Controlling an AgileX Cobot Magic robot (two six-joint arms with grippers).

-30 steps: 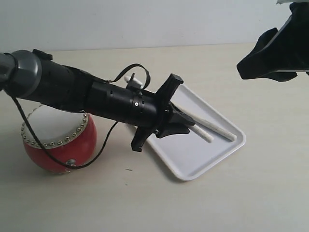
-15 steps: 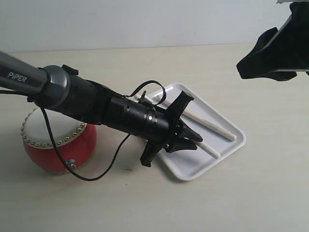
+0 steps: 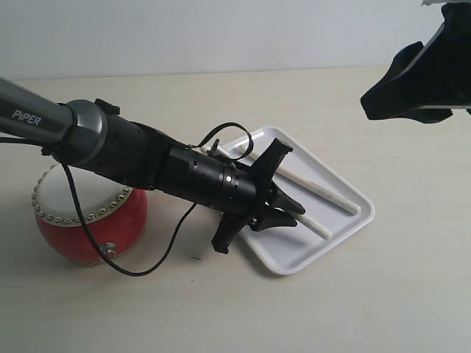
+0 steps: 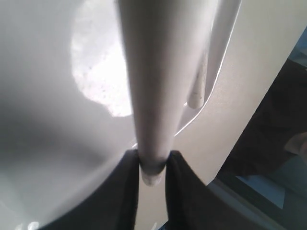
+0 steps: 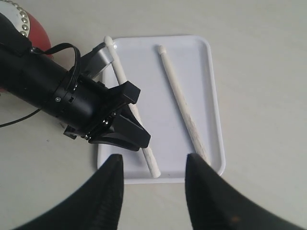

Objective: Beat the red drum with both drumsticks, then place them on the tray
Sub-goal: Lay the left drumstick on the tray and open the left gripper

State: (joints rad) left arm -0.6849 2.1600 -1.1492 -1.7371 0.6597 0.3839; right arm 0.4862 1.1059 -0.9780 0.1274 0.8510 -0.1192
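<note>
The white tray [image 3: 294, 250] lies right of the red drum [image 3: 88, 220], which stands on the table at the left. My left gripper [image 3: 287, 209] reaches across and hangs low over the tray, shut on one drumstick [image 3: 316, 226]. In the left wrist view the stick [image 4: 148, 72] runs out from between the black fingers [image 4: 122, 191]. The second drumstick [image 3: 324, 191] lies loose along the tray's far side. My right gripper [image 5: 153, 165] hovers high above the tray [image 5: 201, 72], open and holding nothing. From there both sticks show, the held one [image 5: 122, 72] and the loose one [image 5: 180, 100].
The left arm's black forearm [image 3: 147, 162] and its looping cable [image 3: 158, 254] pass over the drum's right side. The right gripper's dark body [image 3: 416, 81] fills the upper right of the exterior view. Bare beige tabletop [image 3: 383, 294] surrounds the tray.
The left arm has stretched out over the tray and sunk lower, carrying its drumstick toward the tray's near side. The right gripper has stayed put.
</note>
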